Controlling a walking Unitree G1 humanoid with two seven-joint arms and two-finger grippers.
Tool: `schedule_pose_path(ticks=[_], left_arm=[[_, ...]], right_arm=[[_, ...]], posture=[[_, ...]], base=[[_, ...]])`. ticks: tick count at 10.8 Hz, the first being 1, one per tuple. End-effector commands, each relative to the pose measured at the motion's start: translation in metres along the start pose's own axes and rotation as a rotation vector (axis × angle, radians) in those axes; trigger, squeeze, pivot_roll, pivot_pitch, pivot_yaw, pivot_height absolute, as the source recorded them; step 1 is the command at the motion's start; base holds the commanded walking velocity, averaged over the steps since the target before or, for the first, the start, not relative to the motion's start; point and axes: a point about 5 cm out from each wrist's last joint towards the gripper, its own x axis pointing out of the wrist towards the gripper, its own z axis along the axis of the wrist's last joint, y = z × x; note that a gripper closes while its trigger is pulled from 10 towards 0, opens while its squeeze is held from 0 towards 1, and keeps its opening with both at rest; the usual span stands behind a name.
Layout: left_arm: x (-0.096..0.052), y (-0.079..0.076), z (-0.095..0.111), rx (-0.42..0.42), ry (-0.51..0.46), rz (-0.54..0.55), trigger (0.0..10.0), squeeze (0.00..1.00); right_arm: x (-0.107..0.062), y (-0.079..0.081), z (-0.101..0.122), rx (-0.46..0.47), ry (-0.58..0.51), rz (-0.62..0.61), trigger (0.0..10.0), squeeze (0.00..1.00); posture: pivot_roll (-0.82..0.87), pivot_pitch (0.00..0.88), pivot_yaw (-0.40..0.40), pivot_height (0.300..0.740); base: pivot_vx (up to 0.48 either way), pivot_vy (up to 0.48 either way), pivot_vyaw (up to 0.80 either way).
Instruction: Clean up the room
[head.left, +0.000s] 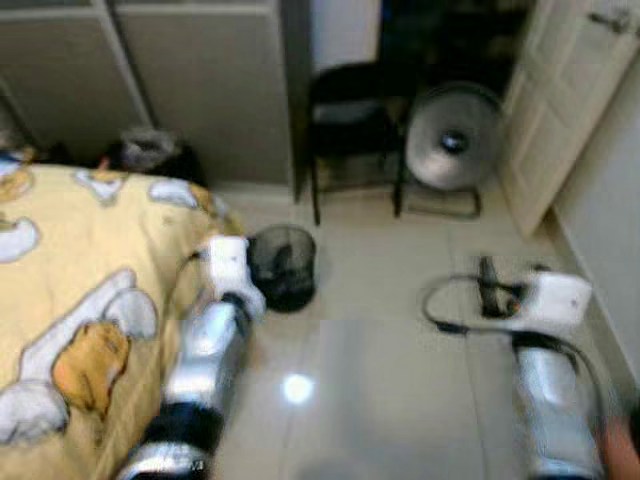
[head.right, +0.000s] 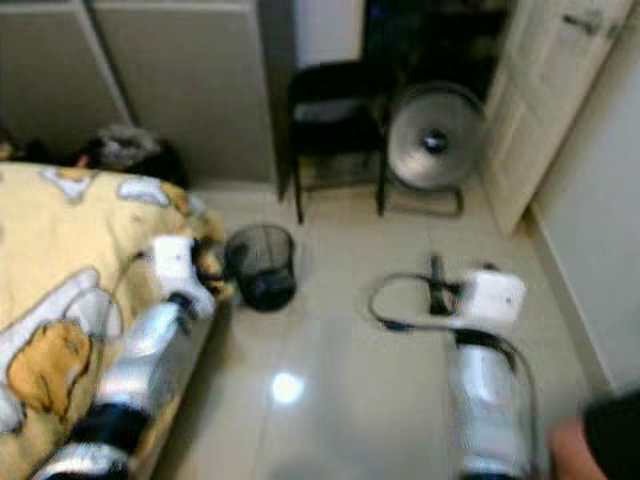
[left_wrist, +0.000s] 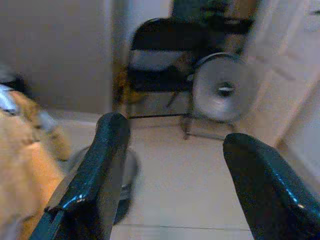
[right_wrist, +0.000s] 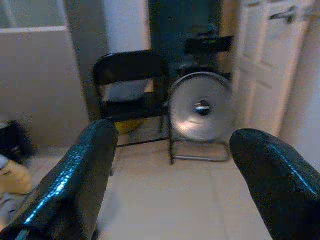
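Where tiled floor (head.left: 400, 390) shines — bed (head.left: 70, 300), fan (head.left: 455, 137)

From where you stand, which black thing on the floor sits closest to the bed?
The mesh bin, right beside the bed corner. The black chair stands farther back, next to the fan.

i can't identify the blurred dark heap (head.left: 150, 152) behind the yellow cartoon-print bedcover (head.left: 70, 300), itself cut off at the frame edge.
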Motion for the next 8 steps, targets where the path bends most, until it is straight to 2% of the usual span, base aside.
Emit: schedule_pose_path(ticks=[1, 3, 5, 8], left_arm=[[0.006, -0.010, 0.009, 0.018, -0.038, -0.034, 10.0, 0.00], [0.008, -0.002, 0.018, 0.043, -0.089, 0.018, 10.0, 0.00], [0.007, -0.006, 0.016, 0.038, -0.080, -0.003, 10.0, 0.00], [0.008, -0.014, 0.010, 0.026, -0.064, -0.025, 10.0, 0.00]], right_arm=[[0.002, -0.007, 0.001, -0.028, 0.000, -0.008, 10.0, 0.33], [0.006, -0.003, 0.000, -0.051, 0.009, 0.016, 10.0, 0.32], [0.006, -0.004, 0.000, -0.045, 0.012, 0.017, 10.0, 0.32], [0.007, -0.008, -0.001, -0.052, 0.034, 0.011, 10.0, 0.33]], posture=[[-0.20, 0.000, 0.059, 0.740], [-0.19, 0.000, 0.058, 0.740], [-0.20, 0.000, 0.056, 0.740], [-0.22, 0.000, 0.058, 0.740]], base=[[0.480, 0.000, 0.00], [0.480, 0.000, 0.00], [0.480, 0.000, 0.00], [0.480, 0.000, -0.56]])
